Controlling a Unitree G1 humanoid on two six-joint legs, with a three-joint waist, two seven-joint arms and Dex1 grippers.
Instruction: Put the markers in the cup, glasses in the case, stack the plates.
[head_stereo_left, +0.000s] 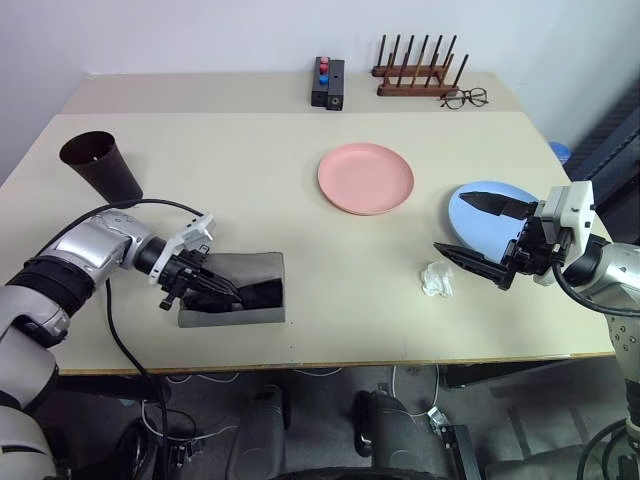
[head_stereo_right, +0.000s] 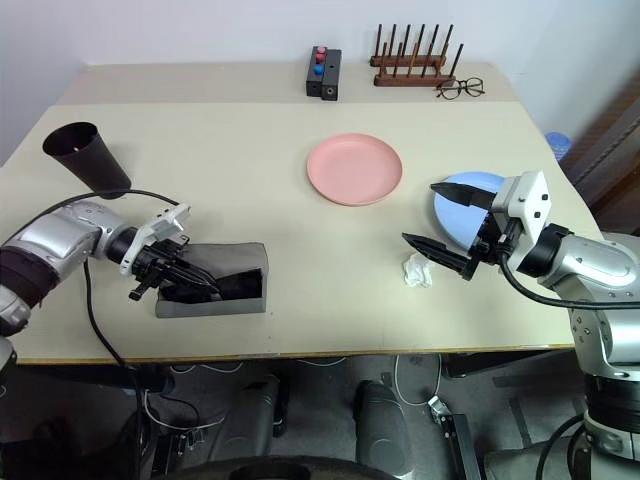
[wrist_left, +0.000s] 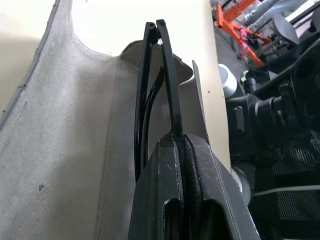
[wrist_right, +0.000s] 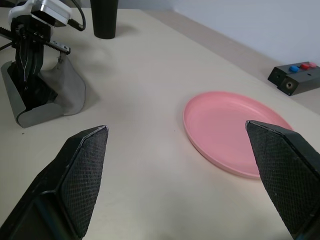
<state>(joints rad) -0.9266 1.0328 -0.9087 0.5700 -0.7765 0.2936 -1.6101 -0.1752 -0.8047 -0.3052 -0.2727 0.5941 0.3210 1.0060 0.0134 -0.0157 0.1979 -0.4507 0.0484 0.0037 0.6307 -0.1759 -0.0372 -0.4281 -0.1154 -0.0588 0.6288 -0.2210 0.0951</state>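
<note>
Lower left of frame: left gripper (head_stereo_left: 200, 283) clamped on glasses (head_stereo_left: 250, 293), already inside open case (head_stereo_left: 262, 266), frame's long axis along case. You need only let go there. Right gripper (head_stereo_left: 478, 235) spread wide, empty, at right over blue plate (head_stereo_left: 472, 232).
</note>
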